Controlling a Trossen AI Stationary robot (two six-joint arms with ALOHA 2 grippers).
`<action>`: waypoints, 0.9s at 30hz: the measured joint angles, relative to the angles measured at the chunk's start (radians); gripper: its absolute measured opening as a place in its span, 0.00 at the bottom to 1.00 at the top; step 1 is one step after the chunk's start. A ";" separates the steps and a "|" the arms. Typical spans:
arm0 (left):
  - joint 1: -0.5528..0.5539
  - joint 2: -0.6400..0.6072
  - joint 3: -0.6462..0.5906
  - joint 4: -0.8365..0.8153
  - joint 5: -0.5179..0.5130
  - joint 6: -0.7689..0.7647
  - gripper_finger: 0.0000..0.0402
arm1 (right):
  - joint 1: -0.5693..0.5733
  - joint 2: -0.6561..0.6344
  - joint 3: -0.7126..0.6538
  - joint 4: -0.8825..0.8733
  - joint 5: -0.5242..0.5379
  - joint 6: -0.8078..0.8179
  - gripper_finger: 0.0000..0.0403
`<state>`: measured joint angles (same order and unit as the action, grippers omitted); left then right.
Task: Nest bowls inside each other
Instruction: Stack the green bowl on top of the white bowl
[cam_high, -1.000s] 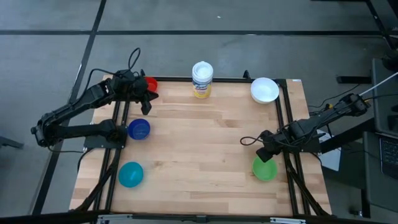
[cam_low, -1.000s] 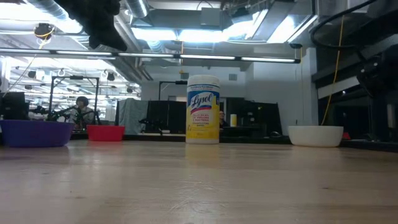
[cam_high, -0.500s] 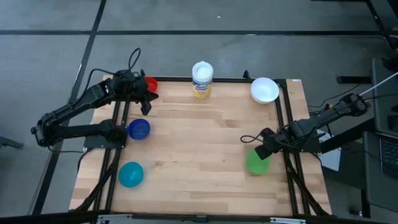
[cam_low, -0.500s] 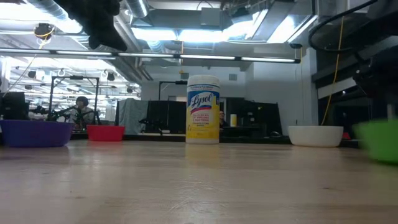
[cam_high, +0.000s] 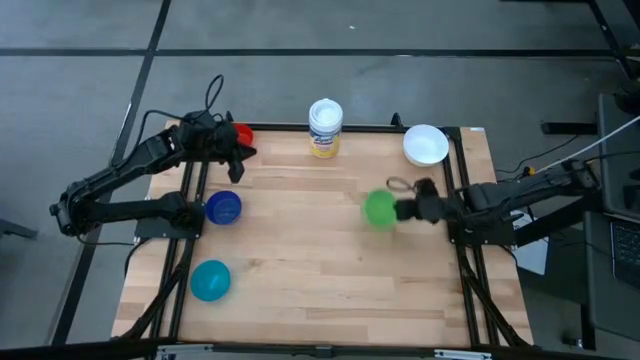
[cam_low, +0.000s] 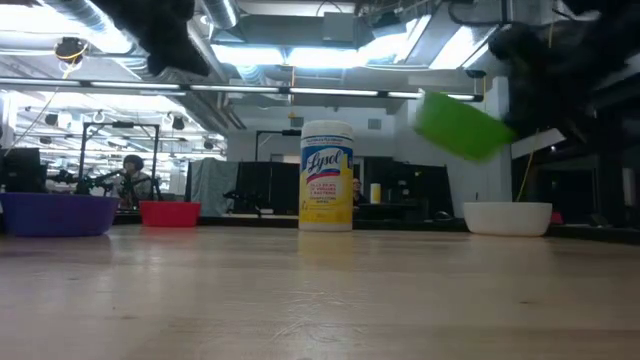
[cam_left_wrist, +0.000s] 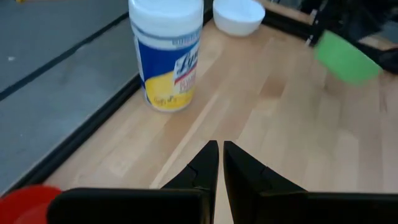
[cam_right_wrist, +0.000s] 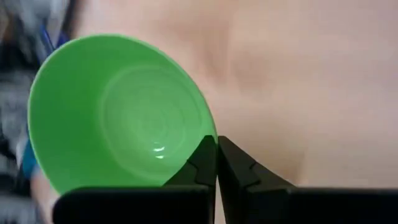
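My right gripper (cam_high: 398, 209) is shut on the green bowl (cam_high: 379, 209), which hangs tilted above the middle right of the table (cam_high: 320, 250); the low view shows the green bowl (cam_low: 460, 125) well off the wood. The white bowl (cam_high: 425, 144) sits at the far right corner. The red bowl (cam_high: 241, 133), blue bowl (cam_high: 223, 208) and teal bowl (cam_high: 210, 280) stand along the left side. My left gripper (cam_left_wrist: 220, 149) is shut and empty, hovering beside the red bowl at the far left. My right gripper pinches the green bowl's rim (cam_right_wrist: 210, 132) on the side toward the arm, one finger inside the bowl and one outside. The fingers come from the table's right, slanting down. The bowl is lifted clear and tilted, its opening facing back toward the wrist camera.
A white wipes canister with a yellow label (cam_high: 325, 127) stands upright at the middle of the far edge. Black frame rails (cam_high: 458, 190) run along the table's left and right sides. Bare wood spreads across the table's middle and near half.
My right gripper has lifted the green bowl off the table near the right edge and carried it up and toward the far left, to above the middle right. The wrist has turned, and the bowl has gone from flat on the table to tilted in the air.
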<state>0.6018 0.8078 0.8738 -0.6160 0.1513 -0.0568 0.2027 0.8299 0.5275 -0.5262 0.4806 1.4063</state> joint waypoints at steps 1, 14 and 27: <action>0.000 0.000 0.000 0.013 0.000 0.000 0.05 | -0.038 0.000 0.022 0.012 0.034 -0.043 0.01; 0.000 0.000 0.000 0.074 -0.007 0.027 0.05 | -0.618 0.003 0.226 0.003 0.021 -0.481 0.00; 0.010 0.032 0.000 0.071 -0.055 0.072 0.05 | -0.969 0.115 0.233 -0.150 -0.156 -0.626 0.00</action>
<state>0.6113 0.8402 0.8738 -0.5446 0.0959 0.0151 -0.7660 0.9453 0.7609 -0.6764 0.3248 0.7807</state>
